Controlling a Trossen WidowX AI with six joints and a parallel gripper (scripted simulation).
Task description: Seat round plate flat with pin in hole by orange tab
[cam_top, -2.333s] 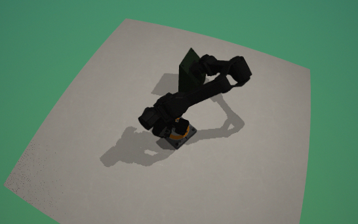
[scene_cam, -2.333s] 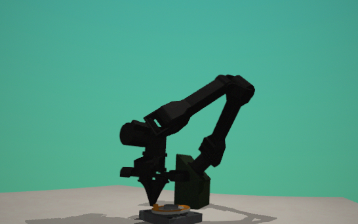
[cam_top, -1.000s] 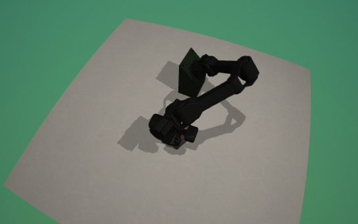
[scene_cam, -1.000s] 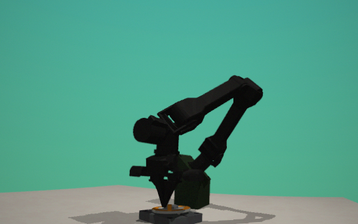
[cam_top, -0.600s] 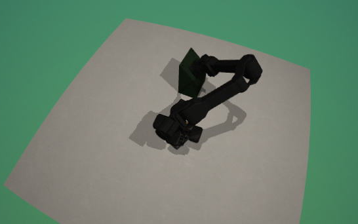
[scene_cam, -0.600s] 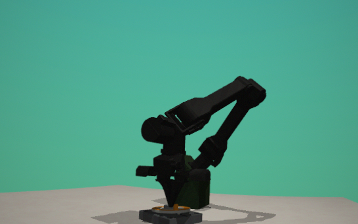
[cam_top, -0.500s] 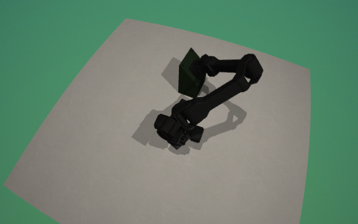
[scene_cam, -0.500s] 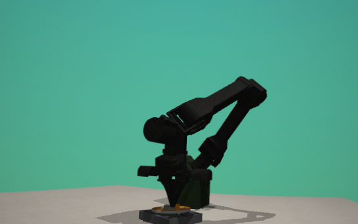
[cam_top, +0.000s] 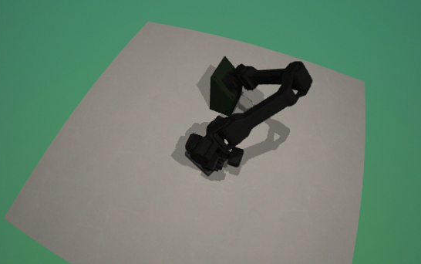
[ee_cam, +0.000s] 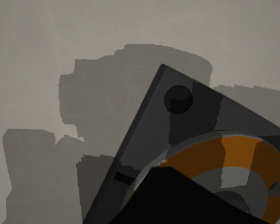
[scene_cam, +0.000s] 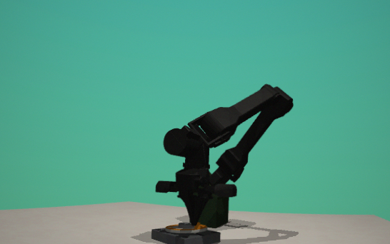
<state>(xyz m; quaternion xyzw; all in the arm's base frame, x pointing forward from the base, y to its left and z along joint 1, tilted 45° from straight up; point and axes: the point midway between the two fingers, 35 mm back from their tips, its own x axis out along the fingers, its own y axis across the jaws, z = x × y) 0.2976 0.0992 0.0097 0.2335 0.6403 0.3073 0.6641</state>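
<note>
End effector: we see the end effector (scene_cam: 193, 219) closed tight with nothing between its fingers, pointing straight down, its tip at the top of the round plate (scene_cam: 186, 228); whether it presses on the plate we cannot tell.

Plate: we find the grey disc with its orange ring on the dark square base (scene_cam: 186, 235). In the wrist view the plate (ee_cam: 231, 169) sits at 4 o'clock, its near part hidden behind the dark fingers. Whether it lies flat or tilted we cannot tell.

Orange tab: from the side we see a brighter orange patch (scene_cam: 200, 226) at the plate's right rim, at about 3 o'clock of the tip.

Pin and hole: we cannot make out either from any view.

Base edges: in the wrist view one corner of the base (ee_cam: 165, 70) points to 12 o'clock, a round recess (ee_cam: 179, 99) just inside it. From above, only a sliver of the base (cam_top: 207, 171) shows under the wrist.

Open room: we see bare worktop (cam_top: 111, 185) on the 6, 7 and 9 o'clock sides of the base in the top view, running wide to the worktop's edges.

Farther back: the dark green block (cam_top: 223, 86) at the arm's foot stands near the base at 12 o'clock in the top view, with the folded arm (cam_top: 269, 100) reaching out to 2 o'clock.
</note>
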